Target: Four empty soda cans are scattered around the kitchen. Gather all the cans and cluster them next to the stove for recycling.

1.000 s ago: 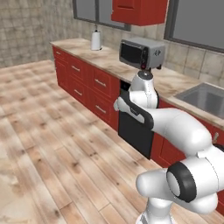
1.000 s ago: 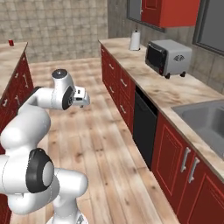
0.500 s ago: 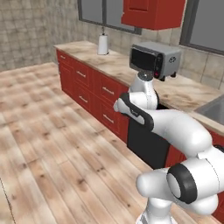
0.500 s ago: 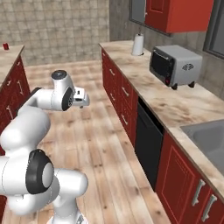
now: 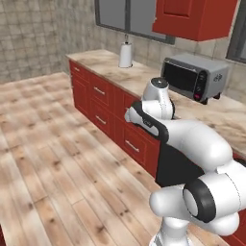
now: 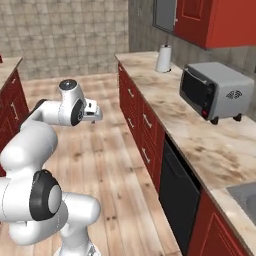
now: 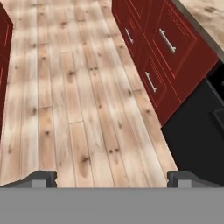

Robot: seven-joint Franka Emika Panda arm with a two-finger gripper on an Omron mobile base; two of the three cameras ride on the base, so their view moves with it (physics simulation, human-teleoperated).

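Observation:
No soda can or stove can be made out for certain. A tiny red sliver [image 6: 1, 59] sits on the left-hand counter at the right base view's edge, too cut off to identify. My gripper [image 7: 113, 178] is open, its two fingertips wide apart with nothing between them, looking down at the wooden floor [image 7: 78, 109]. In the right base view the hand [image 6: 92, 113] hangs off the folded arm over the aisle, left of the red cabinets [image 6: 142, 130].
A beige counter [image 6: 200, 135] runs along the right with a grey toaster oven [image 6: 215, 92] and a paper towel roll [image 6: 164, 59]. A black dishwasher front [image 6: 177, 195] sits below it. More red cabinets [image 6: 12, 100] line the left. The wooden aisle lies between.
The whole picture has shifted in both base views: the base has moved, and the toaster oven and counter now sit differently in frame. The arm keeps its folded pose, gripper still open.

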